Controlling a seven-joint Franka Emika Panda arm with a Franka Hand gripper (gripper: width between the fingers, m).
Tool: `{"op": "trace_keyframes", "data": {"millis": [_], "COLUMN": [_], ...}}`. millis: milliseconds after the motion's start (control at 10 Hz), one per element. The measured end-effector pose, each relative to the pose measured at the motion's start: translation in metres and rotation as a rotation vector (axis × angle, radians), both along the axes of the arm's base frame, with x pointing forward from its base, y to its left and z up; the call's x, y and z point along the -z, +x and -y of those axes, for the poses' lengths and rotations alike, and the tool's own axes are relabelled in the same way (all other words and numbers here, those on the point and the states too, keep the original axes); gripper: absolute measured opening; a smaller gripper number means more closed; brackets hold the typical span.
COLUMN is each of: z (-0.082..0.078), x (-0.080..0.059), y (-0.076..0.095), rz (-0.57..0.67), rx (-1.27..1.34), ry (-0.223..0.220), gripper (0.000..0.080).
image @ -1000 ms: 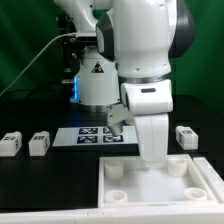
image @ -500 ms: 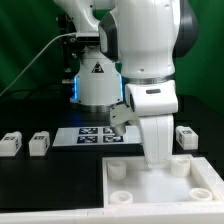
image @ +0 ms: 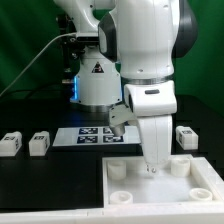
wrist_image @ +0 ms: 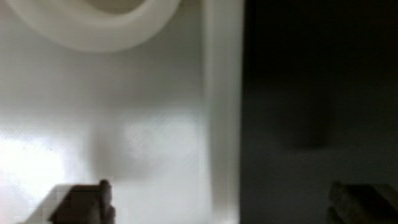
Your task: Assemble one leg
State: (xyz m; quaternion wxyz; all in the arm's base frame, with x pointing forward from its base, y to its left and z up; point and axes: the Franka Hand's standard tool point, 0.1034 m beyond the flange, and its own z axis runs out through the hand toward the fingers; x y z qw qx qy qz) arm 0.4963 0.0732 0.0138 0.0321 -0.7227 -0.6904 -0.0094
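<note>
Backdrop: green curtain; black table (image: 50, 175).
Gripper (image: 150, 167) (wrist_image: 222, 205): fingers spread wide, empty, low over tabletop (image: 130, 187) far edge.
Legs: left leg (image: 10, 143), second leg (image: 38, 143) at left; right leg (image: 186, 136) at right; all on table, apart from gripper.

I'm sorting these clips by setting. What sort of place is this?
Probably a robotics lab test bench: a Franka arm works over a black table, with a green backdrop behind and the marker board lying between tagged furniture legs.
</note>
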Motion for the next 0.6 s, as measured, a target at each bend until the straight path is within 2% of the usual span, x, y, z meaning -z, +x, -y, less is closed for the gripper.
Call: {"op": "trace_keyframes", "data": {"millis": [100, 600], "z": [0.0003, 0.001], "x": [0.0, 0.0001], "y": [0.0, 0.0001], "rz": [0.0, 0.0], "rx": [0.001, 0.002], "ry": [0.0, 0.0], "gripper": [0.0643, 0.0649]}}
